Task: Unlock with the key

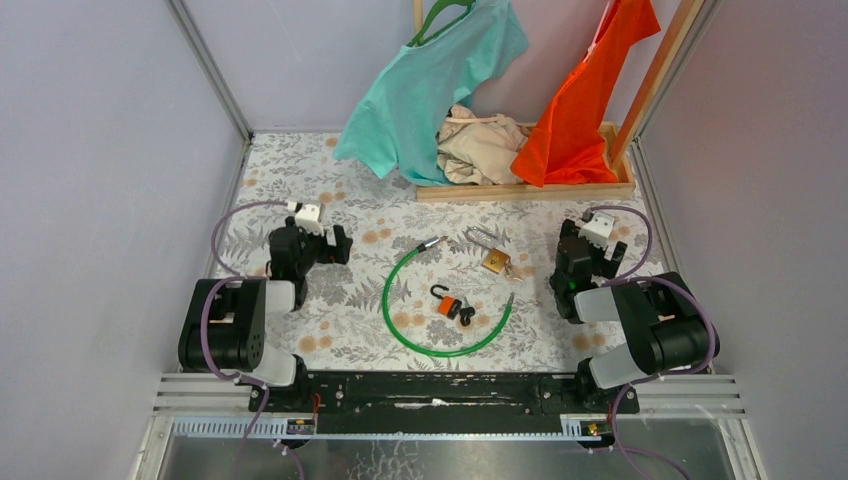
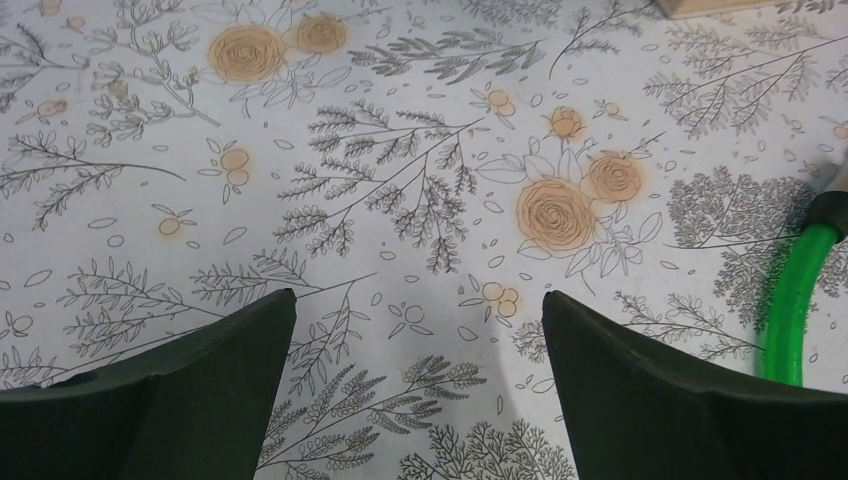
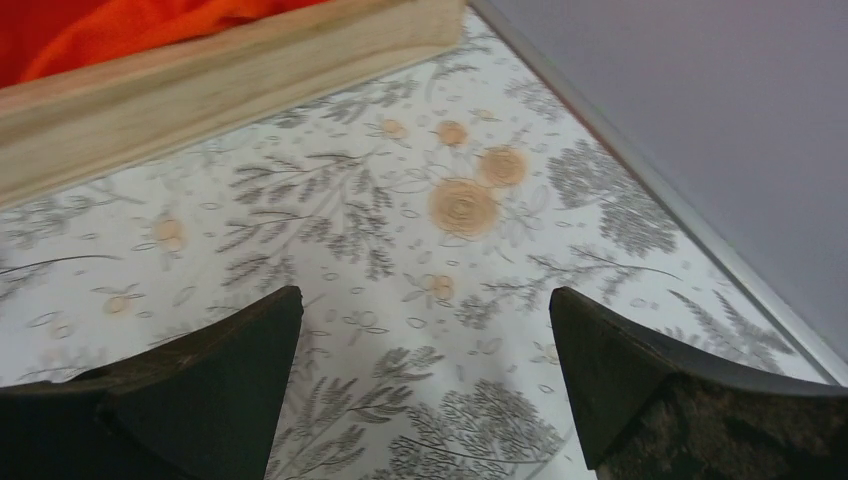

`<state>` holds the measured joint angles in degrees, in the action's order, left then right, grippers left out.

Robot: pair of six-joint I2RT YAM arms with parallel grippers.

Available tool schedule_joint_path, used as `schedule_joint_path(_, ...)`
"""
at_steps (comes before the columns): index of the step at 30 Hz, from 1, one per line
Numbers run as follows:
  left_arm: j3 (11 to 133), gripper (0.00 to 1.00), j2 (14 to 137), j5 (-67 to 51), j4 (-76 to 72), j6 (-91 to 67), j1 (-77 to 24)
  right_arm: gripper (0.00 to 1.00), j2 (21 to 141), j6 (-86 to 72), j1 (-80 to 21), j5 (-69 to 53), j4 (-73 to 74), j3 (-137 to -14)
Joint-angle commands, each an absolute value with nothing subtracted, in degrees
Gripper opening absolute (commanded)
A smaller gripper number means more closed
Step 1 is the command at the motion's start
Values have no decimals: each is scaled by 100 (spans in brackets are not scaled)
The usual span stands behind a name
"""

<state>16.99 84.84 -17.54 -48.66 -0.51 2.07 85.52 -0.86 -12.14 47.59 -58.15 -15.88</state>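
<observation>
A brass padlock (image 1: pixel 494 261) with a steel shackle lies on the flowered tablecloth at mid-table. An orange and black padlock, with a dark key beside it, lies a little nearer, inside the loop of a green cable (image 1: pixel 440 346). One end of that cable shows at the right edge of the left wrist view as the green cable (image 2: pixel 792 315). My left gripper (image 1: pixel 338 244) is in motion left of the loop, open and empty. My right gripper (image 1: pixel 588 262) is in motion right of the padlock, open and empty. In the wrist views the left gripper (image 2: pixel 418 312) and the right gripper (image 3: pixel 425 312) each frame bare cloth.
A wooden clothes rack base (image 1: pixel 520 190) stands at the back, with a teal shirt (image 1: pixel 425 90), an orange shirt (image 1: pixel 585 100) and a beige cloth (image 1: pixel 480 145). Grey walls close in left and right. The wooden base (image 3: pixel 200 90) lies just ahead of the right gripper.
</observation>
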Motion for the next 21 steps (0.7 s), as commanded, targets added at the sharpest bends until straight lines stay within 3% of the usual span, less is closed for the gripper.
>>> schedule_joint_path(1, 1303, 100, 8703, -1552, -6996, -98, 246, 99, 8420, -38, -995, 3431, -6760, -1351)
schedule_joint_path(6, 1182, 100, 8690, -1614, -7288, -6, 174, 99, 8613, -325, -306, 1912, -6839, -1215)
schedule_joint_path(21, 1308, 100, 8701, -1485, -6981, -62, 173, 99, 8684, -335, -271, 1957, -7242, -1148)
